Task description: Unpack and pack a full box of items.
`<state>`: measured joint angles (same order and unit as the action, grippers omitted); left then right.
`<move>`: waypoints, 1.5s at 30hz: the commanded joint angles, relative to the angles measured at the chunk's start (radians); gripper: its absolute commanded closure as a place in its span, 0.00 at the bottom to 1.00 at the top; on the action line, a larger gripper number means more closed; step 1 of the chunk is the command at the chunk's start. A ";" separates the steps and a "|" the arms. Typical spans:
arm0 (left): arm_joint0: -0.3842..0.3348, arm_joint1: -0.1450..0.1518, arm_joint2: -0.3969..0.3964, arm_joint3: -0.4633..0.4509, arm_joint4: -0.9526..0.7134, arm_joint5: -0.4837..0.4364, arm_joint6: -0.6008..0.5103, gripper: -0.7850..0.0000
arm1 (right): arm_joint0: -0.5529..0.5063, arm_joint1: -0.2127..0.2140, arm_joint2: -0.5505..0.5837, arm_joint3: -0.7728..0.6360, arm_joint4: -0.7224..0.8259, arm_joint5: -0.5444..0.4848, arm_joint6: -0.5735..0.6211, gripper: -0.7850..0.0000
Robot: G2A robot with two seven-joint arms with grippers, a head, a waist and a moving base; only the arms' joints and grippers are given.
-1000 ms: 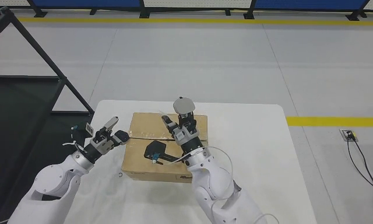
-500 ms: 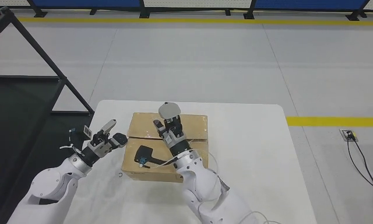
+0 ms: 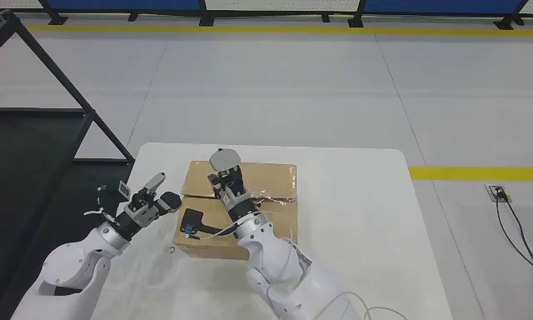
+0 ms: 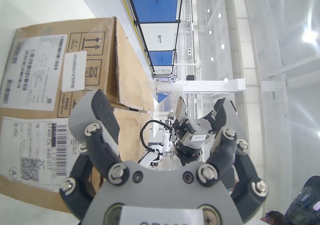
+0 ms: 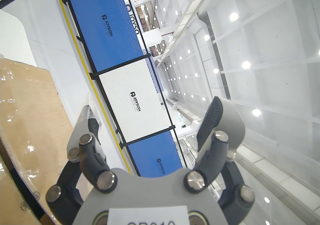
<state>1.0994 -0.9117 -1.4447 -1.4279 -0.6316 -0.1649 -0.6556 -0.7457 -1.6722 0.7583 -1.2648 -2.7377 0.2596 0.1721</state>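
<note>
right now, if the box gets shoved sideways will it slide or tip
Likely slides rather than tips: the box is low and wide, flat on the smooth table. Probably stiff-sided; its corners look square. Weight is unclear; its contents are hidden.

We see a brown cardboard box (image 4: 130, 68), its white labels (image 4: 35, 71) striped with black barcodes, a white table (image 3: 358, 220), our left gripper (image 4: 162, 106) and right gripper (image 5: 152, 111) grey with black ribbed pads (image 4: 105, 111), blue and white dotted panels (image 5: 100, 43), a yellow line (image 3: 466, 172) on the pale grey floor (image 3: 275, 87).
</note>
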 commanded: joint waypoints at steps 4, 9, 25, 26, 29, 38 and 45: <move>0.010 -0.003 -0.013 0.005 -0.006 -0.008 0.002 0.00 | 0.010 -0.013 -0.009 0.026 -0.007 -0.003 -0.002 0.00; 0.023 -0.005 -0.031 0.009 -0.014 -0.019 0.007 0.00 | 0.022 -0.027 -0.020 0.053 -0.020 -0.006 0.002 0.00; 0.107 -0.011 -0.113 0.006 -0.048 -0.056 0.027 0.00 | 0.084 -0.091 -0.075 0.174 -0.022 -0.001 0.007 0.00; 0.112 -0.011 -0.118 0.005 -0.049 -0.057 0.028 0.00 | 0.088 -0.094 -0.077 0.181 -0.022 0.000 0.008 0.00; 0.124 -0.012 -0.129 0.003 -0.053 -0.061 0.028 0.00 | 0.099 -0.105 -0.078 0.198 -0.019 0.005 0.011 0.00; 0.134 -0.017 -0.145 -0.001 -0.049 -0.054 0.022 0.00 | 0.126 -0.131 -0.065 0.248 0.006 -0.007 0.011 0.00; 0.135 -0.021 -0.154 0.009 -0.049 -0.052 0.016 0.00 | 0.144 -0.148 -0.032 0.252 0.070 0.017 -0.016 0.00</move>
<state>1.2338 -0.9322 -1.5971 -1.4207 -0.6798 -0.2169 -0.6393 -0.5994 -1.8197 0.7182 -1.0030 -2.6833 0.2707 0.1669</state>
